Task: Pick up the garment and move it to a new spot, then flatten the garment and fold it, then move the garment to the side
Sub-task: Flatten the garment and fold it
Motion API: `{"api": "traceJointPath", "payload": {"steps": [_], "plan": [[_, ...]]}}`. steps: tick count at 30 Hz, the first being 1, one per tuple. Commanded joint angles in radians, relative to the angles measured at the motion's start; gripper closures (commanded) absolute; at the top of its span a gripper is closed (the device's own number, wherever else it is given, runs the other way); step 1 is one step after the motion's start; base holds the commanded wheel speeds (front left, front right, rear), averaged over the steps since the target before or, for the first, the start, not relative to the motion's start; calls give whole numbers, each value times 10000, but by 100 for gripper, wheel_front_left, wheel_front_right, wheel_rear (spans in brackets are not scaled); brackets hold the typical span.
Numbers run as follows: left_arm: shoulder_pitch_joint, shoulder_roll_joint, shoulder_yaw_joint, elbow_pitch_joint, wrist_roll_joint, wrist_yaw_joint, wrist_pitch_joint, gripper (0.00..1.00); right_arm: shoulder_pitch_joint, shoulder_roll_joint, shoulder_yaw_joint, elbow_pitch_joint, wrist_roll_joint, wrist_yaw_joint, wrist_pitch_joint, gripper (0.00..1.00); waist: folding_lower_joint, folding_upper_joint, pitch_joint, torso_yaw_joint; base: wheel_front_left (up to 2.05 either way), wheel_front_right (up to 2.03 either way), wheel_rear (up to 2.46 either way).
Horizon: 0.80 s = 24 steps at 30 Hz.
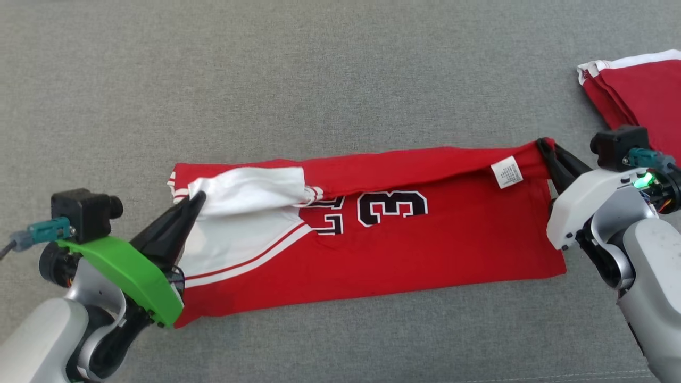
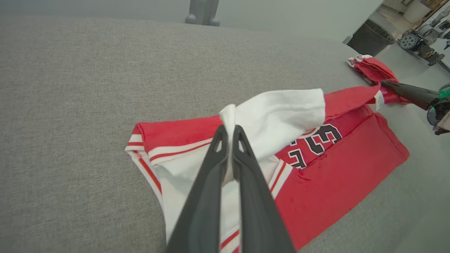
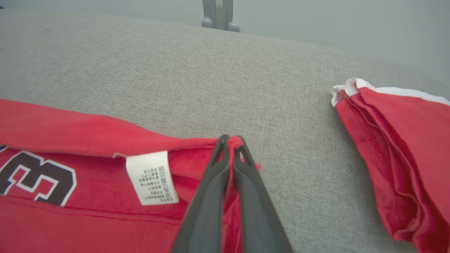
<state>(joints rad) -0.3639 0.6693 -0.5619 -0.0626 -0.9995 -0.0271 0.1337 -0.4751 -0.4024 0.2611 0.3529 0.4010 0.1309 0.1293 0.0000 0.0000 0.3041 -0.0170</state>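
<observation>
The garment [image 1: 404, 250] is a red jersey with white trim and black-and-white numbers, spread lengthwise on the grey surface. Its far long edge is folded toward me, and a white care label [image 1: 507, 172] shows near the right end. My left gripper [image 1: 198, 198] is shut on the white part of the garment [image 2: 281, 112] at its left end, lifting that flap. At the right end, my right gripper [image 1: 544, 143] is shut on the red corner [image 3: 235, 142]. The left wrist view shows the right gripper's fingers [image 2: 407, 93] at the garment's far end.
Another folded red garment with white trim [image 1: 638, 90] lies at the far right of the grey surface [image 1: 319, 80], close to my right arm. A dark bin [image 2: 371, 37] and other equipment stand beyond the surface's edge. A grey post base [image 3: 218, 15] rises at the far side.
</observation>
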Motion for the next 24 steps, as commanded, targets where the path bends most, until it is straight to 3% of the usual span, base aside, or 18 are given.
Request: {"api": "traceJointPath", "payload": {"steps": [1, 9, 11, 12, 13, 19, 24], "plan": [[264, -50, -23, 50, -21, 43, -135, 100, 259, -58, -67, -105, -78, -5, 1, 100, 0, 0, -164, 73, 0, 0, 0], [1094, -436, -317, 684, -101, -47, -657, 100, 1223, 68, -242, -389, -418, -5, -24, 100, 0, 0, -562, 30, 0, 0, 0], [1251, -523, -394, 867, -82, -61, -771, 98, 1408, 138, -340, -338, -591, -5, -191, 47, 0, 0, -676, 2, 0, 0, 0], [1322, -554, -415, 923, -54, -58, -853, 53, 1502, 194, -413, -312, -668, -5, -278, 0, 0, 0, -724, -6, 0, 0, 0], [1422, -608, -401, 979, -27, -9, -981, 0, 1641, 303, -512, -267, -714, -5, -384, 0, 0, 0, -797, -23, 0, 0, 0], [2196, -836, -64, 870, 128, 377, -2205, 0, 2558, 857, -1488, -398, -878, -5, -1116, 0, 0, 0, -1088, -45, 0, 0, 0], [2714, -1098, 419, 713, 622, 1239, -3448, 0, 3339, 1448, -2523, -833, -1022, -5, -1242, 0, 0, 0, -1244, -23, 0, 0, 0]]}}
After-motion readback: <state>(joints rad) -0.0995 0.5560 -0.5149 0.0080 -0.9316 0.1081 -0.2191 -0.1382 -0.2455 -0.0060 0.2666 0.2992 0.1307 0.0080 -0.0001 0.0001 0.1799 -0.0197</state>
